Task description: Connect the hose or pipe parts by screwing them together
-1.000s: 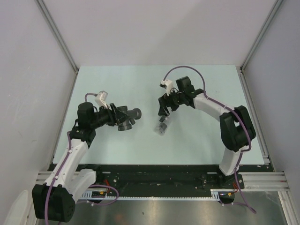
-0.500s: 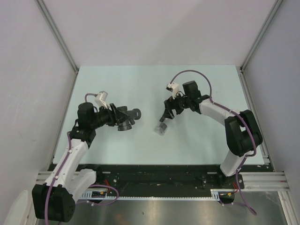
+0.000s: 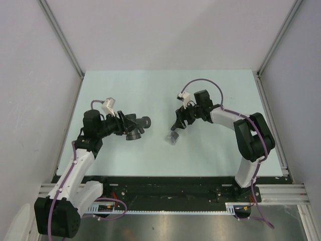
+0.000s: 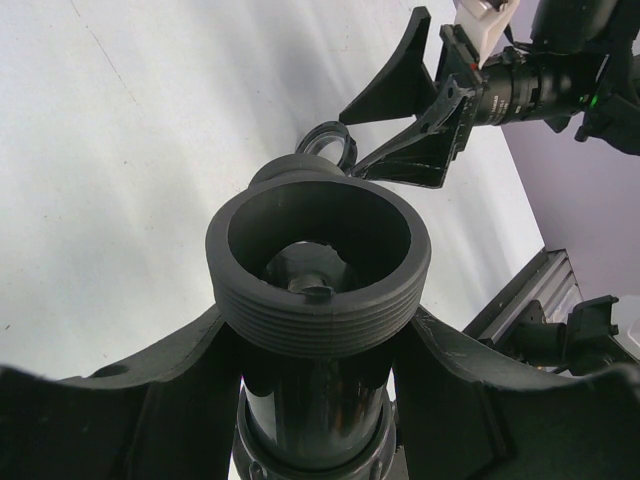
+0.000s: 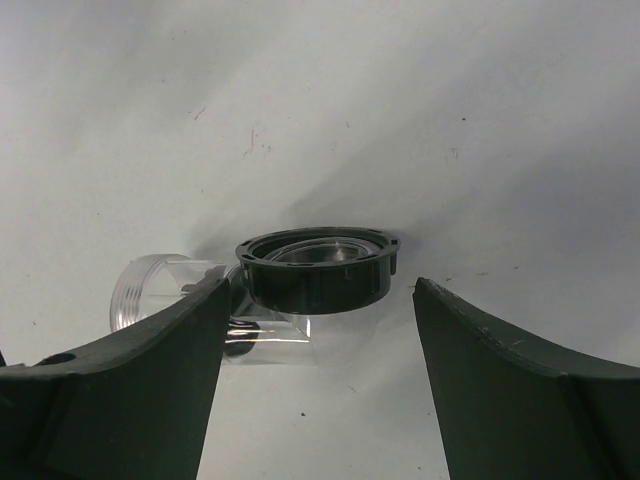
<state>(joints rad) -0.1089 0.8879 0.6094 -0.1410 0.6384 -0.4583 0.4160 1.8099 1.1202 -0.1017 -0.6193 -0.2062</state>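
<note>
A dark grey pipe part [image 4: 318, 270] with a wide threaded mouth stands between the fingers of my left gripper [image 4: 316, 350], which is shut on its smooth barrel. The top view shows that gripper [image 3: 136, 126] holding the part [image 3: 134, 133] above the table's left half. A second pipe part, clear plastic with a black collar [image 5: 318, 270] and a clear threaded end [image 5: 150, 290], lies on the table [image 3: 172, 138]. My right gripper [image 5: 320, 300] is open and straddles the collar, with a gap on each side. It hangs just behind the part [image 3: 177, 125].
The pale green table [image 3: 150, 90] is walled in by grey panels and aluminium posts [image 3: 62, 37]. A black rail [image 3: 165, 188] runs along the near edge by the arm bases. The right arm's purple cable [image 3: 200, 81] loops above its wrist.
My right gripper has moved down and a little to the right, closer to the clear part, and its jaws have narrowed slightly. The left arm and its part have not moved.
</note>
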